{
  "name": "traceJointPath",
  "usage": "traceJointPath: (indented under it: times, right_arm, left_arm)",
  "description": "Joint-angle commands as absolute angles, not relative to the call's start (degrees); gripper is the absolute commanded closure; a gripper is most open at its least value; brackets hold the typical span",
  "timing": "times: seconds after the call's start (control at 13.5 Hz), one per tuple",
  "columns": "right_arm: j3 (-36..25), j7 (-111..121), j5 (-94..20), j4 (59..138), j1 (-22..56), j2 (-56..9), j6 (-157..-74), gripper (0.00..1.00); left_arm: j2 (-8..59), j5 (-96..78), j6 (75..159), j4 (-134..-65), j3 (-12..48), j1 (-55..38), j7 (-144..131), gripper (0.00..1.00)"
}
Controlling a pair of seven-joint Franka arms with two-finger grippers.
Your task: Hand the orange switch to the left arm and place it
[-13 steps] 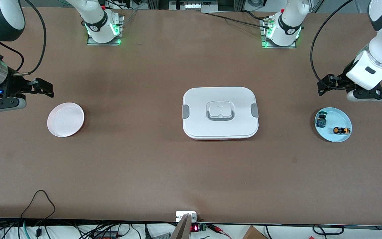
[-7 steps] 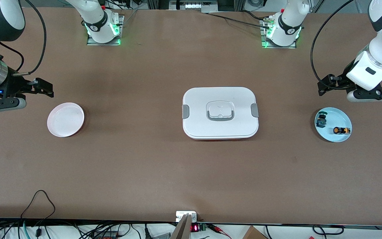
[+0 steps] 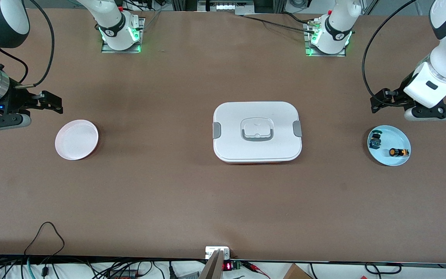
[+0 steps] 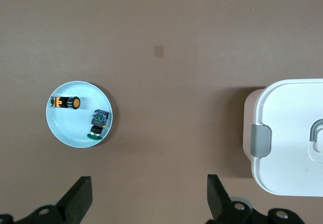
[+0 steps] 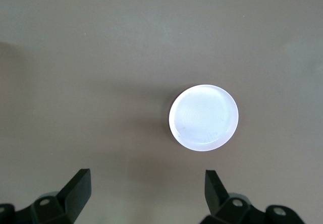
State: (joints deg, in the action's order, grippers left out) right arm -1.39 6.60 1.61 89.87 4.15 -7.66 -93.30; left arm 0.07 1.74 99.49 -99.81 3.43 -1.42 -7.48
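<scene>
I see the box square in the centre of the frame, with wide bare brown table all around it and a broad open strip along the lower edge. At the right of the frame a pale blue plate holds the orange switch, lying on its side with its long axis running across the frame and its orange button end facing the box. A small blue-and-green switch lies on the same plate, apart from it. My left gripper hangs over bare table just above the plate in the frame, fingers spread and holding nothing. At the left edge of the frame my right gripper waits, also spread and holding nothing, over table beside the white plate. Cables trail along the bottom edge of the frame.
</scene>
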Motion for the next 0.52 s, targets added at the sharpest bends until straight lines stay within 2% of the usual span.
traceJointPath:
  times: [0.0, 0.45]
  right_arm:
    - [-1.14, 7.03, 2.46, 88.68, 4.31, -7.91, -92.72, 0.00]
    - [-0.97, 7.03, 2.46, 88.68, 4.39, -7.91, -92.81, 0.00]
  left_arm:
    - [1.41, 1.32, 97.91, -97.12, 2.99, -1.93, -7.38, 0.00]
    - [2.55, 1.32, 97.73, -95.89, 3.08, -2.46, -7.38, 0.00]
